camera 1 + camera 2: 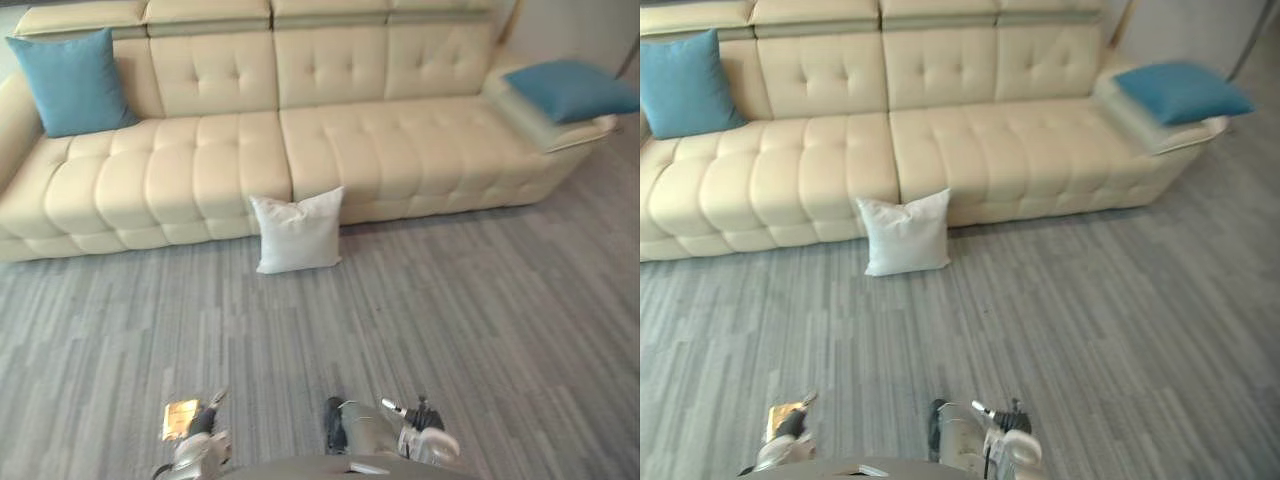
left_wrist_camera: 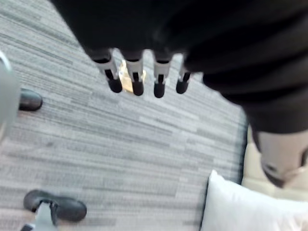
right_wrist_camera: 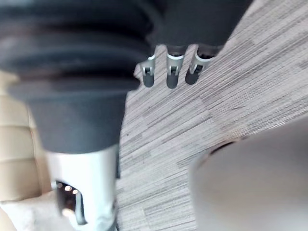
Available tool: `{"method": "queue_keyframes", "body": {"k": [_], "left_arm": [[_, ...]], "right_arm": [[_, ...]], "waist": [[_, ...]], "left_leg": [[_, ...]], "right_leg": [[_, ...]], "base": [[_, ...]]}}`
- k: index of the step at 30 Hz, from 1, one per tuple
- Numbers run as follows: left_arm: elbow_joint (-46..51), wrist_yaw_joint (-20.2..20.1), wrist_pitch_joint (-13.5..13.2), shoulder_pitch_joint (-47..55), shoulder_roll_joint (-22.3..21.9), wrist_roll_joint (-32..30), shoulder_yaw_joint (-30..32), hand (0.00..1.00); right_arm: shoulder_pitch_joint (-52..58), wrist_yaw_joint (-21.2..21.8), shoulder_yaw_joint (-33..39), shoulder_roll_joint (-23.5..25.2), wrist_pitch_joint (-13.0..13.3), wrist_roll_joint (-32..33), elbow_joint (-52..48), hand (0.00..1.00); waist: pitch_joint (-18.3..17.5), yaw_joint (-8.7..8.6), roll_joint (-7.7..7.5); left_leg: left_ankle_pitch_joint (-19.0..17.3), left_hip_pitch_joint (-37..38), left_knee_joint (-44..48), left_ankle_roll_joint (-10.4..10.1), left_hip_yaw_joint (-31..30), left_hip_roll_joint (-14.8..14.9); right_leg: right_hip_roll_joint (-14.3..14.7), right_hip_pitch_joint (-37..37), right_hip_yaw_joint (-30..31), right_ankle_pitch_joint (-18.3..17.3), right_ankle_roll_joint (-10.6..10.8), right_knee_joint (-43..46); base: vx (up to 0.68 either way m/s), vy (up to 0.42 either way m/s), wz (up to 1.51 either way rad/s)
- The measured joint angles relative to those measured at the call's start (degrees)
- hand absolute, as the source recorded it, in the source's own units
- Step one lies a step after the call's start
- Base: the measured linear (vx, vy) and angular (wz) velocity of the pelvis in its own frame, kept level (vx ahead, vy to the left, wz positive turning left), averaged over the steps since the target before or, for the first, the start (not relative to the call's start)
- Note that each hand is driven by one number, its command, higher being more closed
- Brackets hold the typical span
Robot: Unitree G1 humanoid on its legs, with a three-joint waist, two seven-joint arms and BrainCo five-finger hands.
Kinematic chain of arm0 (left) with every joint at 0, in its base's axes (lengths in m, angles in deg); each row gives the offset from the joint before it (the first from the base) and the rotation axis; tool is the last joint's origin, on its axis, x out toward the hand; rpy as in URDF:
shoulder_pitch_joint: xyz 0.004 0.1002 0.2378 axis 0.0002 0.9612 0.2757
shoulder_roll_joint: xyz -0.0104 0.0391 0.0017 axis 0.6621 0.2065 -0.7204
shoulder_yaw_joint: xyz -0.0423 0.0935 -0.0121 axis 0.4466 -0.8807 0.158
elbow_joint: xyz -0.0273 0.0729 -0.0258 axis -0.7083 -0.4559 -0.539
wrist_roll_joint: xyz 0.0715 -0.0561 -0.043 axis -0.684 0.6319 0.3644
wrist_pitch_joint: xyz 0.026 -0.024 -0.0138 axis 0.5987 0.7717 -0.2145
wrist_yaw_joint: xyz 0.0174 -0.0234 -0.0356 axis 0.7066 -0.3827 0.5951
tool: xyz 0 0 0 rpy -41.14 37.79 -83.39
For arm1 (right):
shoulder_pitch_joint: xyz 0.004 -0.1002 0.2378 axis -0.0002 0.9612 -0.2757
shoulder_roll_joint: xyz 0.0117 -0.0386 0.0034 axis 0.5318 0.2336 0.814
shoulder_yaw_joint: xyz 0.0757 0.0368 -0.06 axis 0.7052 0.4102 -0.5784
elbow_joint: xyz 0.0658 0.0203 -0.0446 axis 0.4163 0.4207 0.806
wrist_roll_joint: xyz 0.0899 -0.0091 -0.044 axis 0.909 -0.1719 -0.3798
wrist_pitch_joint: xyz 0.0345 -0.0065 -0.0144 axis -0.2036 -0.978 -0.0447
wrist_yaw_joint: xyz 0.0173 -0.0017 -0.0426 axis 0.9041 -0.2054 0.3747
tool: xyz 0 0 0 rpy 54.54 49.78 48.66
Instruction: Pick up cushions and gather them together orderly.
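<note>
Left hand, right hand: relaxed, empty

Cream tufted sofa, 2 blue cushions, white cushion, grey streaked floor

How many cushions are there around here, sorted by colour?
Blue cushions: 2, one at each end of the sofa
White cushion: 1, upright on the floor at the sofa's front
Total: 3
</note>
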Motion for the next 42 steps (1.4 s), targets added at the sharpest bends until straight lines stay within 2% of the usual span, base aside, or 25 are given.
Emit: {"method": "queue_keyframes", "body": {"k": [2, 5, 7, 8, 9, 11, 13, 16, 18, 20, 21, 22, 23, 25, 28, 31, 32, 33, 35, 36, 37, 38, 39, 41, 42], "left_arm": [[-0.6, -0.1, 0.0, 0.0, 0.1, -0.8, -0.6, 0.0], [-0.5, 0.0, 0.0, 0.1, -0.3, -1.0, -0.6, 0.0], [0.0, 0.0, 0.0, 0.1, 0.0, -1.0, 0.0, 0.0], [1.2, 0.0, 0.0, 0.5, 0.0, -1.0, 0.8, 0.0], [2.2, 0.1, 0.0, 1.4, 0.0, -1.0, 1.4, 0.0], [2.8, 0.1, 0.0, 2.2, 0.0, -0.8, 1.9, 0.0], [3.9, 0.1, 0.0, 2.8, 0.0, -0.8, 2.1, 0.0], [6.0, 0.0, -0.3, 3.3, 0.2, -0.7, 2.4, 0.0], [6.2, 0.1, -0.5, 3.3, 0.3, -0.7, 2.5, 0.0], [6.4, 0.0, -0.8, 3.3, 0.1, -0.7, 2.4, 0.0], [6.3, 0.0, -1.0, 3.7, -0.2, -0.7, 2.3, 0.0], [6.2, 0.0, -1.1, 3.7, 0.4, -0.5, 2.8, 0.0], [6.2, 0.0, -1.1, 3.6, 1.0, -0.5, 3.0, 0.0], [6.2, 0.1, -1.2, 3.7, 1.7, -0.3, 3.8, 0.0], [4.3, 0.1, -0.9, 4.5, 2.1, -0.1, 5.9, 0.0], [3.9, 0.1, -0.7, 6.1, 2.2, 0.8, 7.7, 0.0], [3.8, 0.1, -0.4, 6.3, 2.3, 0.8, 7.2, 0.0], [3.5, 0.1, -0.2, 6.6, 2.6, 0.8, 5.2, 0.0], [3.4, 0.1, 0.0, 6.6, 2.6, 0.8, 4.0, 0.0], [3.1, 0.0, 0.1, 6.5, 2.5, 0.7, 3.0, 0.0], [2.9, 0.0, 0.1, 6.4, 2.9, 0.7, 3.4, 0.0], [2.6, 0.1, 0.2, 5.6, 3.9, 0.6, 3.2, 0.0], [1.7, 0.1, 0.1, 5.0, 4.0, 0.5, 3.2, 0.0], [1.6, 0.0, 0.2, 5.1, 3.7, 0.2, 3.2, 0.0], [1.4, 0.0, 0.1, 5.0, 3.7, 0.1, 3.2, 0.0]], "right_arm": [[-0.1, 0.3, -1.2, -0.4, -0.3, -0.1, 0.0, 0.0], [-0.2, 0.4, -2.3, -0.2, -0.4, -0.2, 0.2, 0.0], [0.4, 0.4, -3.4, -0.1, -0.4, -0.6, -0.1, 0.0], [1.2, 0.4, -3.9, -0.3, -0.4, -0.6, -0.7, 0.0], [2.3, 0.4, -4.1, -0.3, -0.4, -0.6, -1.8, 0.0], [3.1, 0.3, -4.1, -0.6, -0.3, -0.6, -2.1, 0.0], [3.1, 0.3, -4.1, -0.6, -0.4, -0.4, -2.0, 0.0], [4.3, 0.3, -3.6, -0.7, -0.5, 0.1, -1.9, 0.0], [4.5, 0.2, -3.3, -0.7, -0.9, 0.1, -0.9, 0.0], [4.4, 0.1, -3.2, -0.7, -1.1, 0.0, 0.0, 0.0], [4.5, 0.2, -3.3, -1.2, -1.1, 0.0, 0.1, 0.0], [4.2, 0.0, -3.7, -1.1, -1.5, 0.0, 0.6, 0.0], [4.2, 0.0, -4.1, -0.4, -1.6, 0.0, 0.4, 0.0], [4.0, 0.1, -5.1, 0.9, -1.5, 0.0, 0.3, 0.0], [2.7, 0.4, -5.1, 2.5, -1.5, -0.1, 0.5, 0.0], [3.2, 0.6, -5.1, 2.9, -1.5, -0.4, 0.8, 0.0], [3.6, 0.7, -5.2, 2.5, -1.5, -1.0, 0.9, 0.0], [3.7, 1.2, -5.6, 1.9, -1.5, -1.6, 0.8, 0.0], [4.4, 1.5, -5.6, 1.3, -1.4, -1.8, 0.3, 0.0], [4.7, 1.6, -5.6, -0.1, -1.1, -1.9, 0.2, 0.0], [4.5, 1.6, -5.6, 0.2, -1.1, -2.0, 0.3, 0.0], [4.4, 1.6, -5.6, 0.6, -1.0, -2.0, -0.1, 0.0], [4.5, 1.6, -5.5, 0.5, -1.0, -2.0, -0.1, 0.0], [4.7, 1.6, -5.5, 0.0, -0.9, -2.0, -0.1, 0.0], [4.7, 1.6, -5.1, -0.1, -0.3, -1.7, -0.3, 0.0]], "waist": [[0.2, -0.64, -0.25], [-0.2, -0.52, 0.28], [-0.3, -0.96, 0.24], [-0.4, -0.86, 0.57], [-0.7, -0.32, 0.96], [-1.0, -0.25, 1.56], [-1.0, 0.02, 1.55], [-1.1, 1.27, 1.13], [-1.0, 1.9, 0.73], [-1.0, 2.25, 0.6], [-1.3, 2.36, 1.37], [-1.8, 2.95, 0.8], [-2.1, 2.77, -0.38], [-2.4, 3.2, -1.9], [-2.7, 3.73, -2.19], [-5.0, 4.18, -2.95], [-5.5, 4.11, -3.21], [-5.9, 3.43, -2.72], [-5.6, 2.98, -3.24], [-5.3, 2.69, -1.6], [-4.7, 2.56, -2.04], [-4.2, 2.12, -3.36], [-4.0, 1.83, -3.41], [-3.7, 1.61, -2.87], [-3.7, 1.45, -2.82]], "left_leg": [[3.1, 1.3, -0.9, -0.4, -2.1, -0.2], [3.6, 1.0, 4.0, -1.6, -3.4, 2.2], [4.2, -4.6, 16.6, -2.5, -6.2, 3.7], [8.2, -9.6, 28.1, -5.4, -7.8, 5.0], [12.4, -12.9, 37.2, -6.2, -7.5, 6.8], [11.6, -16.3, 46.0, -4.5, -5.0, 9.0], [9.1, -19.2, 49.5, -2.2, -1.8, 9.9], [2.4, -26.6, 45.2, -0.5, 3.7, 9.0], [0.5, -28.5, 37.4, 0.3, 6.6, 7.4], [1.9, -29.6, 25.1, 0.3, 7.4, 4.3], [7.4, -29.5, 13.1, 0.4, 5.8, 2.8], [12.0, -28.8, 13.1, 1.8, 5.7, 1.3], [11.1, -28.8, 13.1, 1.8, 6.2, 0.4], [8.8, -29.4, 15.1, 3.3, 7.1, 0.0], [6.8, -28.0, 18.5, 4.9, 8.1, 0.1], [6.6, -25.7, 18.6, 5.0, 8.4, -1.6], [6.4, -23.6, 16.3, 5.1, 8.3, -2.9], [6.2, -20.1, 12.8, 5.0, 8.4, -4.4], [5.5, -17.4, 10.2, 5.5, 8.4, -5.0], [2.1, -12.7, 5.7, 4.7, 7.1, -4.8], [1.7, -11.7, 5.1, 4.5, 7.2, -5.3], [0.9, -9.8, 4.6, 4.6, 6.8, -5.4], [0.2, -6.8, 3.4, 4.3, 6.7, -4.4], [-0.8, -4.9, 2.8, 3.8, 6.3, -2.9], [-2.0, -3.2, 2.4, 2.1, 5.5, -1.7]], "right_leg": [[-0.6, 0.6, -0.3, -2.1, -1.4, 2.5], [1.2, 5.6, -1.8, -7.1, -0.7, -2.0], [2.2, 8.5, -2.3, -7.3, -0.6, -5.0], [3.1, 11.5, -2.2, -7.5, -1.1, -7.2], [4.1, 14.5, -1.8, -7.9, -1.9, -9.1], [4.8, 18.1, -0.8, -9.0, -3.1, -10.7], [4.7, 21.3, 0.9, -9.9, -2.8, -12.2], [2.0, 27.2, 2.4, -10.3, -1.3, -16.5], [-0.7, 30.6, 3.1, -10.4, 0.5, -18.2], [-3.4, 33.7, 3.2, -11.5, 2.6, -20.6], [-4.0, 35.5, 3.7, -13.2, 5.0, -21.6], [-5.0, 36.5, 5.2, -14.2, 5.6, -22.0], [-5.7, 36.8, 6.1, -14.0, 4.7, -22.5], [-5.0, 36.6, 9.1, -10.3, 2.8, -23.9], [-6.1, 37.7, 13.9, -4.3, 3.0, -24.9], [-7.8, 36.2, 18.6, -0.9, 4.5, -21.3], [-8.3, 33.9, 19.6, -0.5, 5.2, -16.3], [-8.1, 29.2, 20.4, 1.7, 8.2, -5.4], [-7.6, 25.0, 20.2, 6.0, 9.9, 3.3], [-6.0, 18.6, 19.2, 5.5, 10.0, 16.7], [-6.1, 16.3, 18.3, 2.5, 9.4, 20.6], [-5.8, 12.6, 16.1, -3.1, 7.7, 25.0], [-4.4, 9.5, 11.8, -8.1, 5.9, 24.6], [-2.6, 7.7, 7.9, -11.0, 4.6, 20.9], [-1.1, 5.6, 5.2, -11.8, 4.2, 13.3]], "base": [[0.35, -0.241, 0.46], [0.34, -0.224, 0.19], [0.2, -0.12, 0.1], [0.18, -0.093, -0.21], [0.22, -0.097, -0.34], [0.2, 0.008, -0.36], [0.22, 0.062, -0.31], [0.3, 0.167, -0.25], [0.39, 0.238, -0.2], [0.41, 0.279, -0.11], [0.46, 0.349, -0.24], [0.47, 0.354, -0.18], [0.5, 0.313, -0.08], [0.5, 0.239, -0.06], [0.39, 0.164, -0.3], [0.28, 0.054, -0.58], [0.27, 0.045, -0.47], [0.26, 0.048, -0.35], [0.21, 0.055, -0.2], [0.23, 0.073, -0.28], [0.27, 0.043, -0.26], [0.19, -0.045, -0.08], [0.22, -0.112, -0.04], [0.17, -0.151, 0.08], [0.2, -0.204, 0.26]]}}
